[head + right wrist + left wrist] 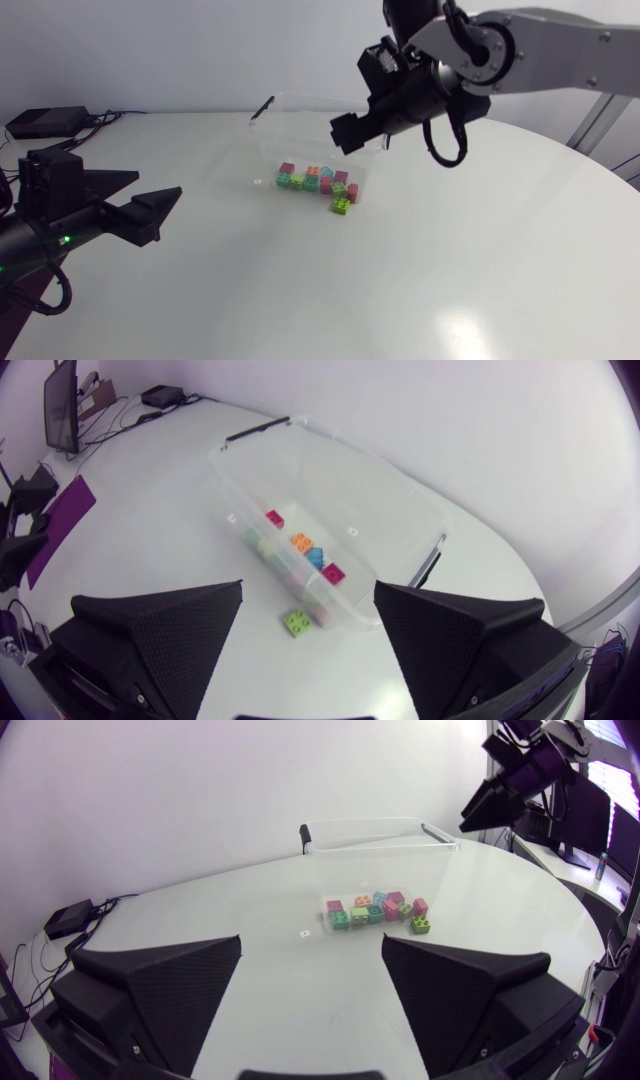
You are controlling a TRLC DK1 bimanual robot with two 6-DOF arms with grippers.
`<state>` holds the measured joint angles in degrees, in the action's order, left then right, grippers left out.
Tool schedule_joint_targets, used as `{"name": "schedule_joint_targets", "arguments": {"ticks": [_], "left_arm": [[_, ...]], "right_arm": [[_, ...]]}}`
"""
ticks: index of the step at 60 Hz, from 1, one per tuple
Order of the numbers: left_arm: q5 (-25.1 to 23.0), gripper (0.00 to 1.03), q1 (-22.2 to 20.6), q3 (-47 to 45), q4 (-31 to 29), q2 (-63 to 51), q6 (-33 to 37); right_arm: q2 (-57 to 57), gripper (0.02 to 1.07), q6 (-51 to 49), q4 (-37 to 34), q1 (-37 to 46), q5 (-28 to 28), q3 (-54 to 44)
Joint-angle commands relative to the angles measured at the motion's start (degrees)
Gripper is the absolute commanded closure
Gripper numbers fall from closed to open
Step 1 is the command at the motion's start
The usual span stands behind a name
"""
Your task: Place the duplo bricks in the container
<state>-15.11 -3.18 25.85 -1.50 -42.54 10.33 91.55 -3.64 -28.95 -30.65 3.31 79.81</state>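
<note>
right gripper (pixel 307 592) hangs released and empty above the container (pixel 350 500). bricks (pixel 301 542) lie inside, and a green brick (pixel 296 622) under the gripper, just outside the wall. left gripper (pixel 312 942) is released, well apart.

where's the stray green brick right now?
Head view, near the middle: the green brick lies just outside the container, by the right end of its front wall. It is not in either hand.
</note>
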Motion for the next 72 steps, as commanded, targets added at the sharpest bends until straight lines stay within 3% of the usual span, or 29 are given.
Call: {"name": "schedule_joint_targets", "arguments": {"ticks": [1,15,50,65,72], "left_arm": [[-0.4,0.05,-0.5,-1.5,-0.3,0.6,0.0],[-0.4,0.05,-0.4,-2.0,0.2,0.6,0.0],[-0.8,0.05,0.2,-3.5,2.5,-0.6,0.2],[-1.5,0.05,0.6,-4.7,1.9,0.2,1.0],[-2.8,0.05,0.5,-5.5,2.0,0.9,1.4]], "right_arm": [[0.5,0.11,-0.2,1.5,-0.5,-1.3,-6.6],[7.6,0.16,-1.3,6.8,0.4,-2.2,-9.5],[20.7,0.16,-3.6,7.9,7.0,-1.6,5.2],[19.3,0.16,-2.6,11.7,3.0,-2.0,-4.4],[21.7,0.16,-5.9,11.7,3.3,-5.2,-4.9]]}}
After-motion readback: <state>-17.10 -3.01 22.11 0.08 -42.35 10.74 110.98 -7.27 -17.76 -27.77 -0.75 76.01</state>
